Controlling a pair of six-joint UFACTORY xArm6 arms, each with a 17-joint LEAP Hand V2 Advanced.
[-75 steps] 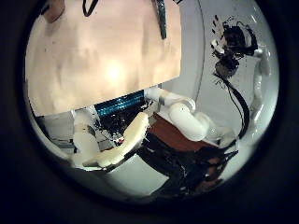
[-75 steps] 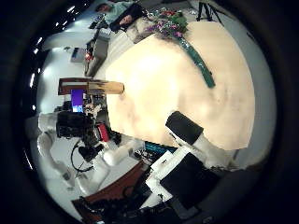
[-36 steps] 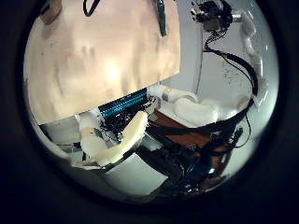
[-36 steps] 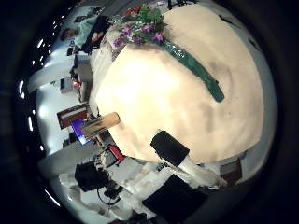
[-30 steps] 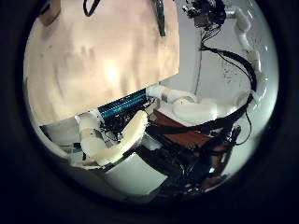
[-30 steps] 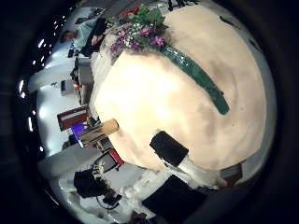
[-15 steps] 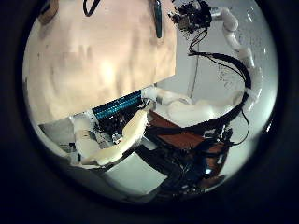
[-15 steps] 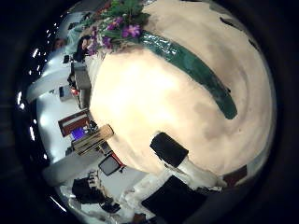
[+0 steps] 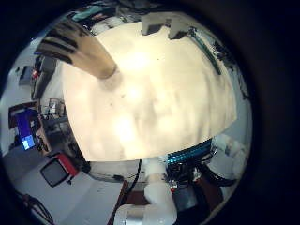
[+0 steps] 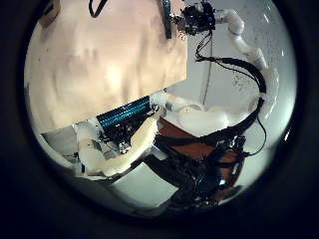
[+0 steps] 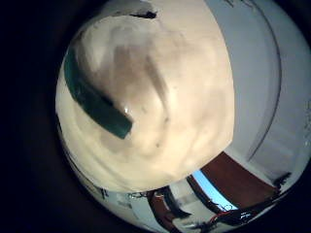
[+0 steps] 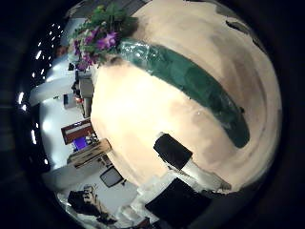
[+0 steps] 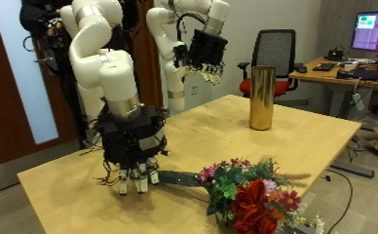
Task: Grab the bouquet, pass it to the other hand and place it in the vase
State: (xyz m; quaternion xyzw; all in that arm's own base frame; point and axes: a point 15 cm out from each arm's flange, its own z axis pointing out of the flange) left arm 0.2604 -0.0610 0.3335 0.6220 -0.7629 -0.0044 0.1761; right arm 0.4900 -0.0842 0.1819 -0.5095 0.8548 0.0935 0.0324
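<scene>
In the outside view the bouquet lies on the wooden table, with red and purple flowers and a green wrapped stem pointing at my right hand. My right hand hangs low over the stem's end, fingers straight and pointing down, holding nothing. The stem fills much of the right thumb side view and shows in the right little finger side view. The gold vase stands upright at the table's far side. My left hand is raised beside it, fingers relaxed and empty.
An office chair and a desk with a monitor stand behind the table. The table's edge runs close to my right hand on the near side. Bare tabletop lies between the bouquet and the vase.
My right hand has come down towards the bouquet's stem, which now looms larger in the right thumb side view. The left thumb side view shows the right arm swinging over the table. The left hand has stayed put.
</scene>
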